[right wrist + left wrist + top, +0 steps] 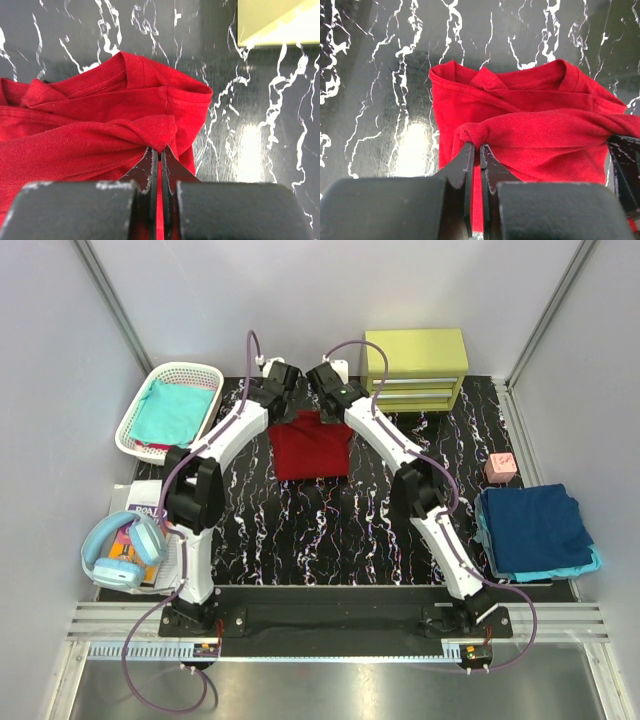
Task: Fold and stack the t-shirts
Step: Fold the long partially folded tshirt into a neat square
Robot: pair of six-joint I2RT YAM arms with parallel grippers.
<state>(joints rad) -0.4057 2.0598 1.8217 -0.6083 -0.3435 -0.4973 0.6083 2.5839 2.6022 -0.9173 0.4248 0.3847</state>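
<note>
**Desk:** What are the tools doing?

**Photographer:** The left tool [476, 150] has its black fingers pressed together on a bunched ridge of the dark red t-shirt [530, 135]. The right tool [159, 150] is clamped on a matching knot of the same cloth, at the shirt's other side. The two tools stand side by side along the far edge of the shirt.

**Desk:** And the shirt itself?

**Photographer:** It is soft, matte knit, creased where it is pinched. It lies at the middle of the glossy black tabletop [330, 530], which is veined in white like marble. The ribbed collar points toward the far side, and the rest spreads back toward the arm bases. The folded shape is close to square, so no long axis stands out.

**Desk:** What lies around it?

**Photographer:** A teal t-shirt [175, 410] lies in a white lattice basket [128, 425] at the far left. A navy t-shirt [535, 525] sits folded on a light blue t-shirt [592, 564] at the right, near a small pink block [500, 467]. Yellow-green drawers [415, 365] stand at the back.
</note>
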